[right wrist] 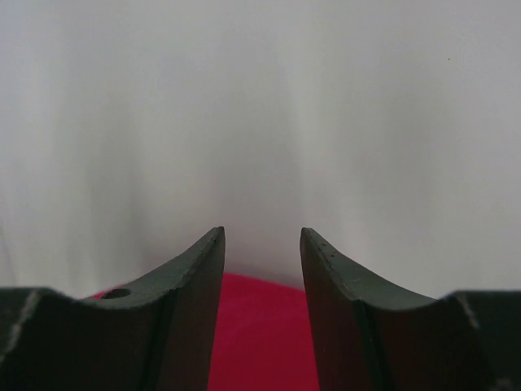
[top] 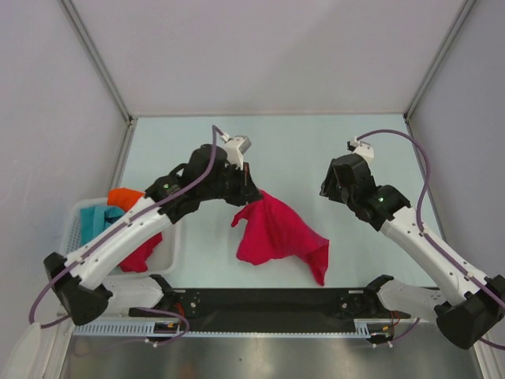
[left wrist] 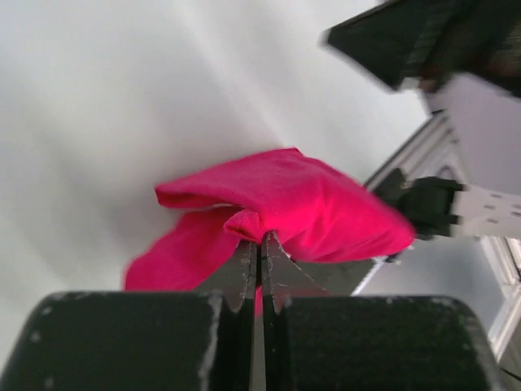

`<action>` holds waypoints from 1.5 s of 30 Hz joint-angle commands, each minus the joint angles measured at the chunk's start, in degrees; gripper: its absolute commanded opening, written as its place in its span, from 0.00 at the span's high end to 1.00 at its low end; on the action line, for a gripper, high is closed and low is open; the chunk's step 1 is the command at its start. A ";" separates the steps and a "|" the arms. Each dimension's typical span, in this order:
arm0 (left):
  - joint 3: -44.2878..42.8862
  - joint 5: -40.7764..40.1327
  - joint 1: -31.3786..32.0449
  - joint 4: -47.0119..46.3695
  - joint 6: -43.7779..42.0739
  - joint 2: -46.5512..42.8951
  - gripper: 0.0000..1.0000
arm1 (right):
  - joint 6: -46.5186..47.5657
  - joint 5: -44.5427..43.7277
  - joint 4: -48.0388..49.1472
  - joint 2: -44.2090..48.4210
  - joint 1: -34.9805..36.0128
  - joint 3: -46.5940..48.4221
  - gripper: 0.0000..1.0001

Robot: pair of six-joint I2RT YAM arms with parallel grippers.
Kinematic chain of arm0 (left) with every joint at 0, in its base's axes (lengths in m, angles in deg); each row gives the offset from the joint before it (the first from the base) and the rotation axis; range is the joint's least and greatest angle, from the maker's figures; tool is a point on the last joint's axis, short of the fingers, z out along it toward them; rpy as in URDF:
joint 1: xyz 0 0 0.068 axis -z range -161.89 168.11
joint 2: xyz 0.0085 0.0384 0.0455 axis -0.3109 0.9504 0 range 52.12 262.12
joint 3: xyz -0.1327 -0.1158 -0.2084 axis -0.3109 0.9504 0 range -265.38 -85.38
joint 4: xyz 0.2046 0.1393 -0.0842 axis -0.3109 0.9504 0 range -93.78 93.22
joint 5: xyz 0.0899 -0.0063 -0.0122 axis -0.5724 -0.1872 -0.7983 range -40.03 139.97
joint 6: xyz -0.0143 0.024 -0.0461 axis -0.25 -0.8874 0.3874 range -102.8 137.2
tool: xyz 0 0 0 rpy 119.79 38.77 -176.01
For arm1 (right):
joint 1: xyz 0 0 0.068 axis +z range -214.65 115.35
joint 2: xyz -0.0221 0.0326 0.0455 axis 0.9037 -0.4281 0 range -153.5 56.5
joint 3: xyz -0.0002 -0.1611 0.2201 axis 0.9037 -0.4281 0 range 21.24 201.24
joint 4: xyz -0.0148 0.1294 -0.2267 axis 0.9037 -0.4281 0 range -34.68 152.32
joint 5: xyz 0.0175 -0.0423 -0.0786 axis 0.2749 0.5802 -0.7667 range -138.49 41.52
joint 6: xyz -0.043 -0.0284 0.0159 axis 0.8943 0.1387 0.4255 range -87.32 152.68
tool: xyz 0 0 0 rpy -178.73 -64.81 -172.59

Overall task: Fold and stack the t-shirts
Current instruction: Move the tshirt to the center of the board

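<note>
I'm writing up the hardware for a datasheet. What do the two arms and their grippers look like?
The left arm and right arm have white link shells with black joints, wrists and bases, each with a small green light and a purple cable looped alongside. The left gripper and right gripper have dark, curved fingers tapering to tips; one right finger has a small round hole.

A robot test cell in a lab.
Plain grey panels (top: 268, 47) in aluminium posts (top: 96, 55) close three sides of a pale table (top: 300, 150); at the bottom of the frame two white arms (top: 118, 237) are bolted to a black rail (top: 268, 298), with purple cables (top: 215, 142) hanging loose.
</note>
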 commanded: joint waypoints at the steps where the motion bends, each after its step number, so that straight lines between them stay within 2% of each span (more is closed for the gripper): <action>1: 2.67 -6.18 -0.02 -0.62 2.56 6.15 1.00 | 0.77 -1.42 -0.69 2.51 -0.69 -0.11 0.52; 7: 4.61 -6.10 0.07 -0.53 5.90 16.25 1.00 | 0.86 -1.69 -1.22 3.83 -1.31 -0.55 0.52; 15: 0.40 -10.76 -0.54 1.66 6.52 20.67 1.00 | 1.65 -1.42 -1.75 4.27 -2.89 -0.90 0.52; 21: -0.40 -11.38 -6.51 3.95 9.15 20.23 1.00 | 2.18 -0.98 -2.10 5.15 -4.21 -0.99 0.52; 25: -1.19 -9.62 -13.97 5.97 10.30 21.89 1.00 | 2.62 0.07 -1.84 5.24 -5.44 -0.81 0.52; 28: -5.31 -9.26 -17.49 7.81 9.33 25.14 1.00 | 2.79 0.60 -1.66 4.89 -5.88 -0.46 0.52; 34: -13.67 -9.79 -20.32 11.68 7.40 29.80 1.00 | 2.97 0.95 -1.57 4.01 -6.23 0.42 0.52; 45: -3.83 -8.13 -20.41 7.82 7.84 28.49 0.99 | 2.18 2.97 0.10 1.46 -6.58 -0.63 0.52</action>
